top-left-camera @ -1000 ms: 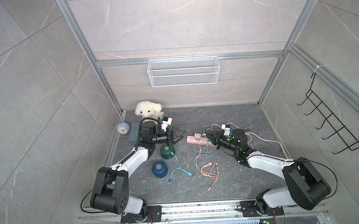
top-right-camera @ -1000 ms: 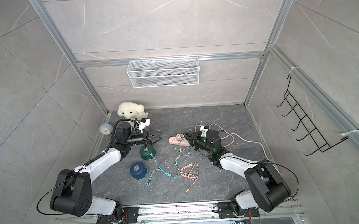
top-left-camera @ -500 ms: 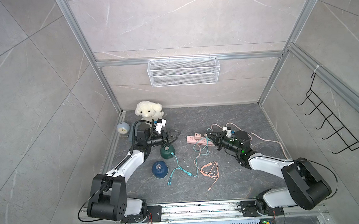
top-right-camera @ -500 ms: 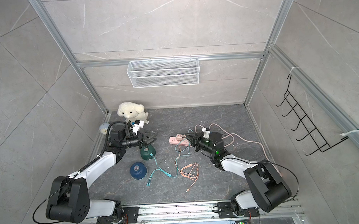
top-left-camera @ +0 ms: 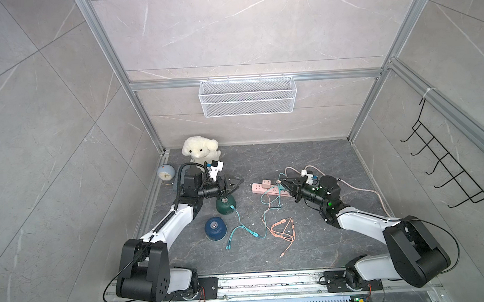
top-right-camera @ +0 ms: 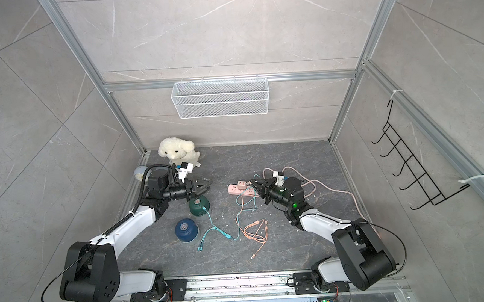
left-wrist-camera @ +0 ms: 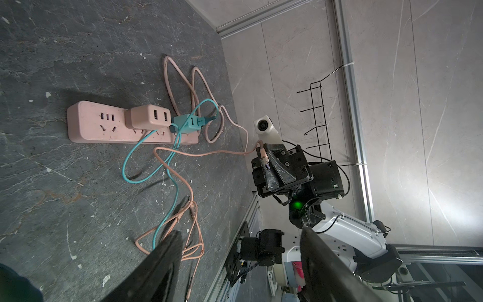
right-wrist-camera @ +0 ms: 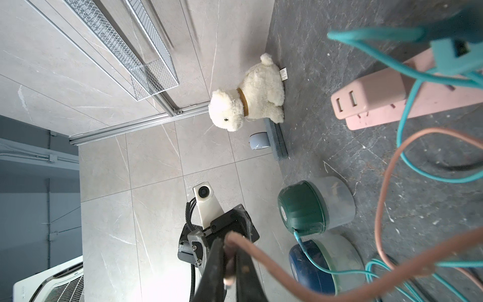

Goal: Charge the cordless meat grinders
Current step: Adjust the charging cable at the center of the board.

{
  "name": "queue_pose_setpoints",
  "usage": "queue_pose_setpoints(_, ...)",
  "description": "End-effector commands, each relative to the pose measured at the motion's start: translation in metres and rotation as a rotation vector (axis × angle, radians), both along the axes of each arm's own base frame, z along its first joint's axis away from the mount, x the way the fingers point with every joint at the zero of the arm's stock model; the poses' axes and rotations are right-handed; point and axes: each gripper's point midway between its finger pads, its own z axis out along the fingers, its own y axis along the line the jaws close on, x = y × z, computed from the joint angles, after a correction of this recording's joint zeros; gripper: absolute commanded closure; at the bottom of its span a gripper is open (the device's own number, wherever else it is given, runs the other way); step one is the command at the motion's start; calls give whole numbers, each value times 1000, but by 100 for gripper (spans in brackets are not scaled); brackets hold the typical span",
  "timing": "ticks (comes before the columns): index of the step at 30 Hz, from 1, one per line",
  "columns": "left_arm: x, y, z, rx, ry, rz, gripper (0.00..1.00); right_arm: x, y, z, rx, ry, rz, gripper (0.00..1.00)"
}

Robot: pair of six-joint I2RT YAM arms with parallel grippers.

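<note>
This is a robotics lab test cell dressed as a corner of a home. The walls are grey marble-look tile panels held in bare aluminium frame rails (top-left-camera: 174, 83), over a dark grey stone-look floor (top-left-camera: 292, 160). Two black-and-white robot arms (top-left-camera: 176, 220) (top-left-camera: 361, 222) are bolted to a metal mounting track (top-left-camera: 270, 281) at the open front.

The rest is household props:
- a white wire mesh basket (top-left-camera: 246, 97)
- a black wire hook rack (top-left-camera: 448, 158)
- a cream plush lamb (top-left-camera: 201, 152)
- a pale blue round clock (top-left-camera: 165, 172)
- a pink plastic power strip (top-left-camera: 268, 190)
- a salmon-pink charging cable (top-left-camera: 284, 229)
- a dark green dome-shaped plastic meat grinder (top-left-camera: 226, 206)
- a dark blue dome-shaped plastic meat grinder (top-left-camera: 215, 228)

Past the panel edge, a wrist view shows a plain grey room wall with conduit (right-wrist-camera: 39, 157).
</note>
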Motion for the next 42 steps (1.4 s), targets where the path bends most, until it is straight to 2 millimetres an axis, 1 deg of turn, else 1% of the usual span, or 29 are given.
queue_pose_setpoints(1, -4, 2, 8, 1, -45, -14, 27, -5, 5, 24, -145, -150, 78, 100)
queue_pose_setpoints(3, -3, 1, 8, 3, -42, -15, 27, -8, -1, 25, -308, -195, 89, 100)
queue_pose_setpoints(5, -2, -1, 7, 4, -33, -17, 27, -12, -13, 26, -468, -231, 84, 100)
queue_pose_setpoints(6, -1, -3, 6, 5, -30, -24, 28, -13, -17, 28, -528, -264, 81, 100)
queue_pose_setpoints(8, 1, -10, 5, 6, -23, -41, 29, -15, -22, 35, -587, -324, 84, 100)
queue_pose_setpoints(12, 2, -37, 10, 5, -34, -112, 31, -22, -12, 42, -642, -420, 190, 100)
queue_pose_setpoints(16, -2, -62, 12, -6, -32, -190, 34, -28, -8, 40, -703, -486, 280, 100)
queue_pose_setpoints(20, -16, -91, 21, -37, -54, -305, 37, -32, -1, 42, -694, -555, 342, 100)
queue_pose_setpoints(23, -31, -110, 25, -49, -75, -388, 42, -37, 10, 46, -646, -623, 387, 100)
queue_pose_setpoints(27, -42, -124, 26, -67, -84, -449, 52, -44, 21, 55, -609, -725, 425, 100)
queue_pose_setpoints(30, -50, -132, 33, -95, -109, -484, 57, -47, 27, 59, -580, -756, 444, 100)
queue_pose_setpoints(32, -53, -136, 33, -100, -118, -498, 63, -48, 30, 62, -558, -763, 448, 100)
queue_pose_setpoints(34, -54, -137, 34, -108, -130, -498, 70, -49, 33, 63, -547, -766, 451, 100)
queue_pose_setpoints(36, -56, -137, 38, -124, -142, -501, 82, -51, 34, 64, -541, -773, 458, 100)
queue_pose_setpoints(39, -61, -136, 43, -138, -166, -516, 89, -50, 34, 63, -542, -770, 456, 100)
queue_pose_setpoints(42, -66, -135, 45, -143, -184, -527, 100, -47, 34, 64, -541, -773, 445, 100)
